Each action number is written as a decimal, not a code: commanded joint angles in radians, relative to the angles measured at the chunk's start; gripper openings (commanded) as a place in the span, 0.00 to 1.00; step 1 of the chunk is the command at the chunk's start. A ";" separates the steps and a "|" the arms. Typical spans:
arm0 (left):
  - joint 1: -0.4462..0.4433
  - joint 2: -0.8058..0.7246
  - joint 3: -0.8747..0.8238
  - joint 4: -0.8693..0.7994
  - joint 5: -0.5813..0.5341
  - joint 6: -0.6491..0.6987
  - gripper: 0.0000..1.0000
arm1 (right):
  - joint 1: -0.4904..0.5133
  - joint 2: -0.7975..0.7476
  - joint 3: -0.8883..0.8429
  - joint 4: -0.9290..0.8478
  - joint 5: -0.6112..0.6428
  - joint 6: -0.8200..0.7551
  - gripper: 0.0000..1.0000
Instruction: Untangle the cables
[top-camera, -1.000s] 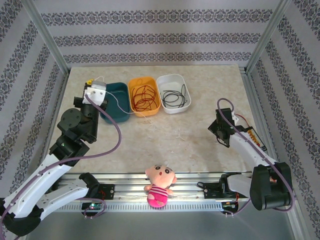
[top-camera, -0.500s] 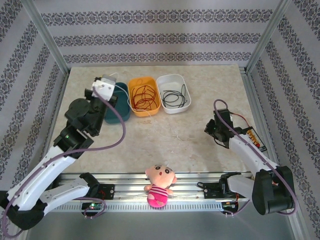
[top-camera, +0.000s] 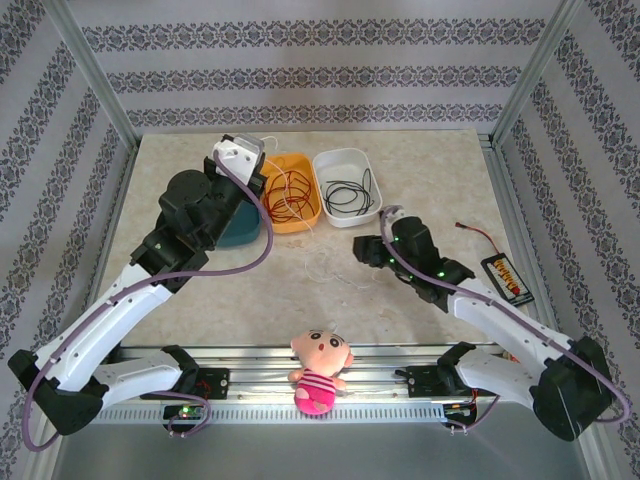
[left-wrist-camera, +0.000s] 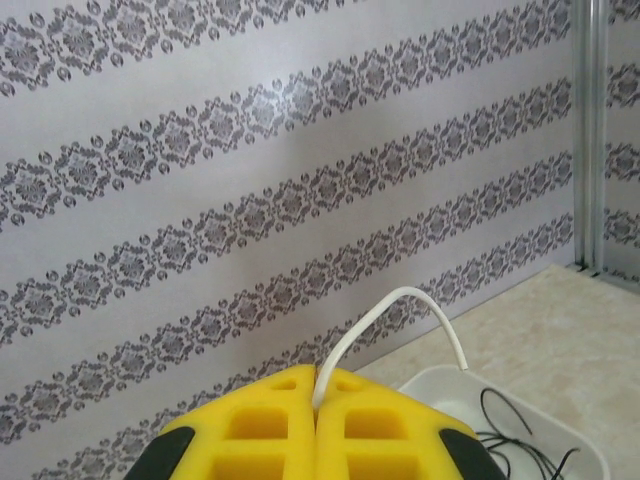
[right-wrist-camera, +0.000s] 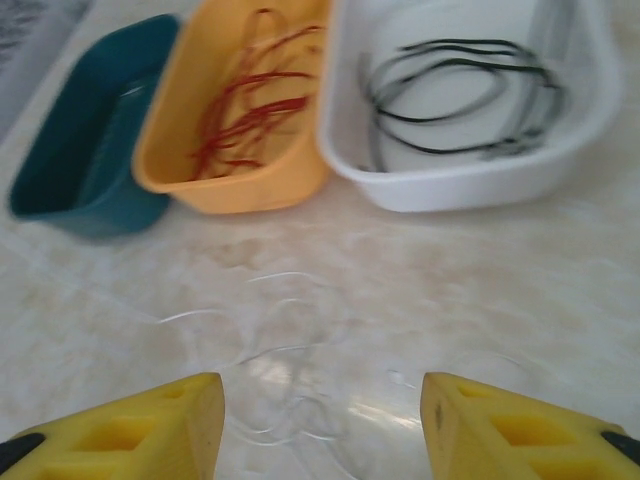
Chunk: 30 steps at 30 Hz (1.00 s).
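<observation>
the left gripper (left-wrist-camera: 316, 388) hangs high above the back of the marbled beige tabletop (top-camera: 430, 170), its yellow fingers (left-wrist-camera: 260, 430) pressed together on one end of a thin white cable (left-wrist-camera: 385, 305), which arches out of the pinch and droops toward the white plastic tub (right-wrist-camera: 470, 185). the lift looks meant to draw this strand clear of the others so it can go to a tub of its own. three tubs stand in a row at the far side: a teal plastic tub (right-wrist-camera: 70, 205), its contents hard to read and partly under the left arm in the top view; an orange plastic tub (right-wrist-camera: 240, 185) holding the red cables (right-wrist-camera: 245, 110); and the white one holding the black cables (right-wrist-camera: 450, 85). that sorting by colour suggests the teal tub is kept for white wire. the right gripper (right-wrist-camera: 320, 400) hovers low in front of the tubs, jaws spread wide with nothing between them, aimed at the loose white cables (right-wrist-camera: 275, 352) that lie in faint curls on the bare surface, near the tubs but outside them. whether the lifted strand joins that pile cannot be told. red and black look done; white is the work left. pale wire on pale stone will be hard to pick out, and a wide-open approach from above gives the best chance of catching a loop. a pink plush doll (top-camera: 318, 368) sits on the rail at the near edge, well apart from the job.
</observation>
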 joint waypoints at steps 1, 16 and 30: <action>0.013 -0.012 0.021 0.038 0.046 -0.044 0.00 | 0.020 0.093 -0.023 0.241 -0.113 -0.065 0.53; 0.013 -0.045 0.012 0.066 0.062 -0.047 0.00 | 0.022 0.533 0.027 0.585 -0.313 -0.020 0.48; 0.013 -0.059 0.004 0.077 0.055 -0.048 0.00 | 0.058 0.687 0.026 0.694 -0.296 0.035 0.46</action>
